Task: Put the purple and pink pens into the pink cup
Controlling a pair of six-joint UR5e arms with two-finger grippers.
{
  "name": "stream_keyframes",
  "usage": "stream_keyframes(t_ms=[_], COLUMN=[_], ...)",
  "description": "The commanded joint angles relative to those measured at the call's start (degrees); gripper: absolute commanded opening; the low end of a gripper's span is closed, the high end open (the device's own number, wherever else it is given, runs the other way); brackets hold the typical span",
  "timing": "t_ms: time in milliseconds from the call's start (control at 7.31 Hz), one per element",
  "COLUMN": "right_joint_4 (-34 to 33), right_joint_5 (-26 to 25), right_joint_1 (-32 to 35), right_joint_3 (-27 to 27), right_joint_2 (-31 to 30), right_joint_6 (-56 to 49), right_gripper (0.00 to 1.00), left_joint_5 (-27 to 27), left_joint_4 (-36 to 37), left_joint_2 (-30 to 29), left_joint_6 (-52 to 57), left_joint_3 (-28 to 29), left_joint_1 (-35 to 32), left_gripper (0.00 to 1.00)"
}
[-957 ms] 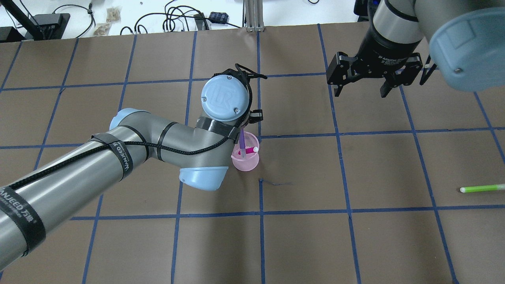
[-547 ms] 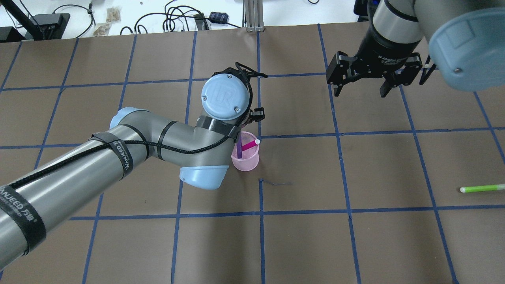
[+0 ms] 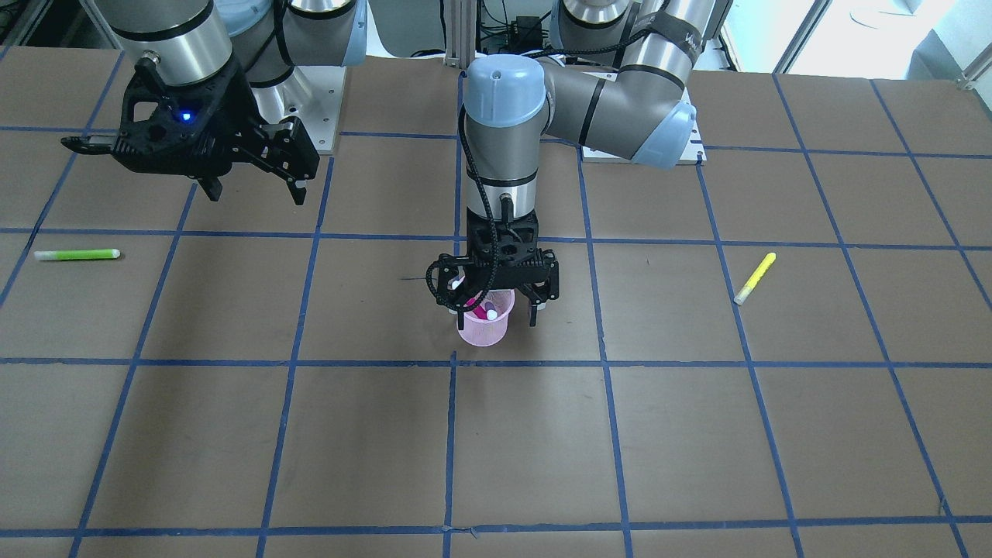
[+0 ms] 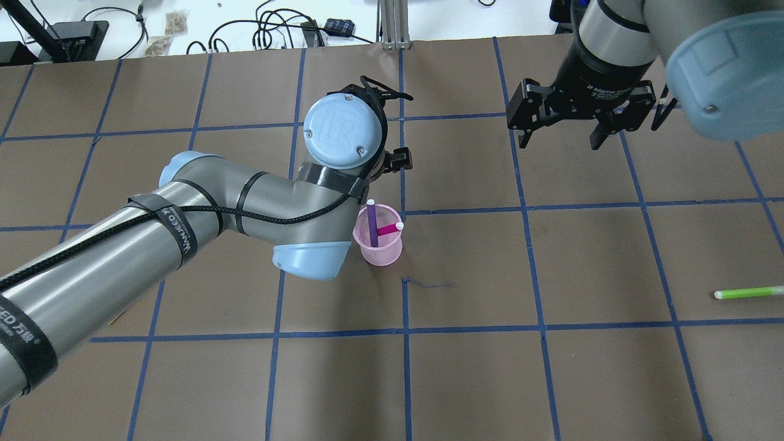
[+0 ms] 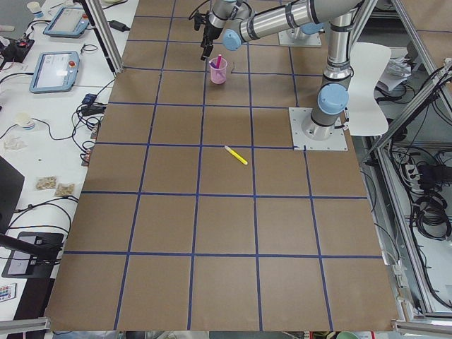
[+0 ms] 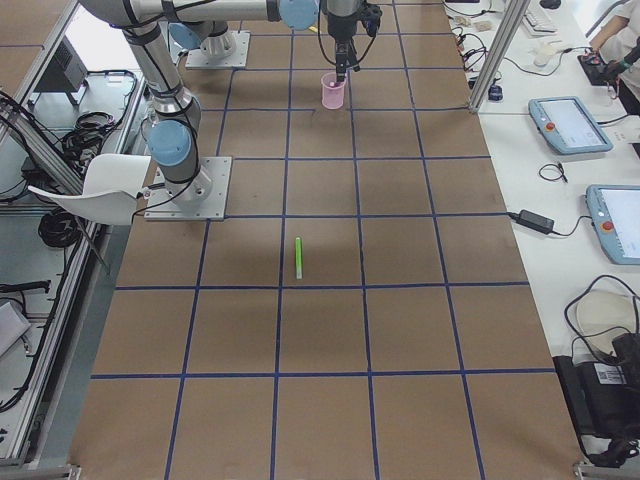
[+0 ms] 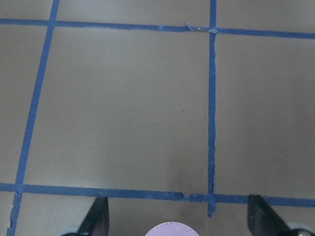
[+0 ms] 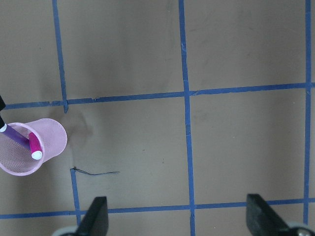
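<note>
The pink mesh cup [image 4: 381,248] stands near the table's middle and also shows in the front view [image 3: 485,329]. The purple pen [image 4: 372,223] and the pink pen [image 4: 387,229] both stand inside it, leaning on the rim; the right wrist view shows the cup [image 8: 47,140] with both. My left gripper [image 3: 493,310] hangs open just above the cup, one finger on each side, holding nothing. In the left wrist view its fingertips [image 7: 96,223] are wide apart. My right gripper [image 4: 558,144] is open and empty, high at the far right.
A green pen [image 4: 747,293] lies on my right side of the table. A yellow pen [image 3: 755,277] lies on my left side of the table. Cables and small devices [image 4: 275,30] sit beyond the far edge.
My left gripper has let go of the purple pen, which now stands free in the cup. The left wrist has lifted and moved slightly away. The right arm has not moved.
</note>
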Motion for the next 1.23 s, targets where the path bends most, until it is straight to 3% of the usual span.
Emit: stream_keyframes(t_ms=[0, 137, 274, 684, 1094], right_joint_4=[-0.1, -0.1, -0.2, -0.3, -0.4], right_joint_5=[0.1, 0.1, 0.1, -0.5, -0.6], right_joint_1=[0.0, 0.0, 0.0, 0.0, 0.0], right_joint_3=[-0.1, -0.1, -0.3, -0.5, -0.3], right_joint_2=[0.0, 0.1, 0.3, 0.3, 0.3], right_joint_6=[0.5, 0.5, 0.2, -0.4, -0.4], right_gripper=[1.00, 1.00, 1.00, 1.00, 1.00], left_joint_5=[-0.2, -2.7, -9.6, -10.7, -10.3], left_joint_4=[-17.8, -24.4, -27.0, -37.7, -50.1], left_joint_2=[2.0, 2.3, 3.1, 8.0, 15.2], left_joint_6=[0.3, 4.8, 14.7, 21.2, 29.1], left_joint_3=[8.4, 11.5, 11.8, 11.4, 11.5], left_joint_1=[3.9, 6.2, 9.2, 18.6, 23.9], left_gripper=[1.00, 1.00, 1.00, 1.00, 1.00])
